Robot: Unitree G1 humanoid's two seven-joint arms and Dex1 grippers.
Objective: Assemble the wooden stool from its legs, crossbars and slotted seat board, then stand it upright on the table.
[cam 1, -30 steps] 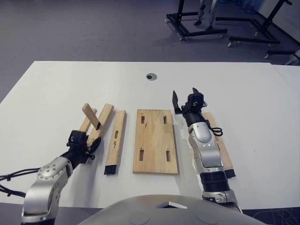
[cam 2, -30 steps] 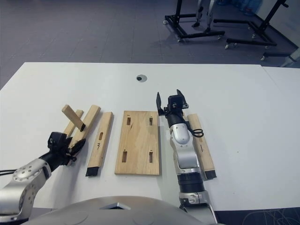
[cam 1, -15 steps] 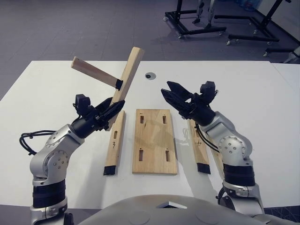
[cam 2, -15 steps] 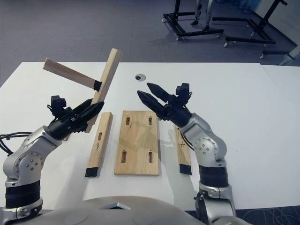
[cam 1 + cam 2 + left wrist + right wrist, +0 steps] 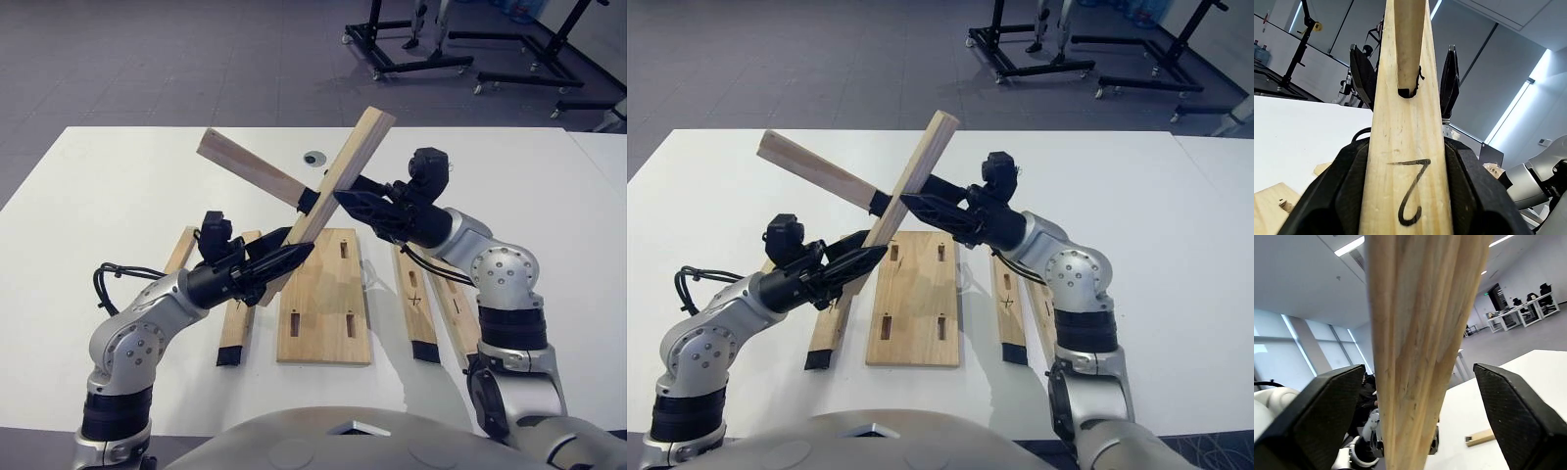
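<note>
My left gripper [image 5: 284,262] is shut on the lower end of a wooden leg [image 5: 338,181] marked "2" [image 5: 1410,196]. The leg is held tilted in the air over the table. A crossbar [image 5: 250,168] is plugged into the leg's slot and sticks out to the left. My right gripper [image 5: 345,191] is open, its fingers [image 5: 1327,421] on either side of the leg just by that joint, with gaps showing. The slotted seat board [image 5: 323,313] lies flat below. One leg [image 5: 235,318] and a shorter piece [image 5: 180,250] lie left of the board, and two legs [image 5: 415,308] [image 5: 458,313] lie to its right.
The white table [image 5: 118,196] has a round cable hole [image 5: 313,158] near its far edge. Black wheeled stands [image 5: 421,59] are on the floor beyond the table. Open table surface lies at the far left and far right.
My left arm swung the leg with its crossbar rightward, over the seat board. My right gripper came in from the right and now straddles the leg at the joint.
</note>
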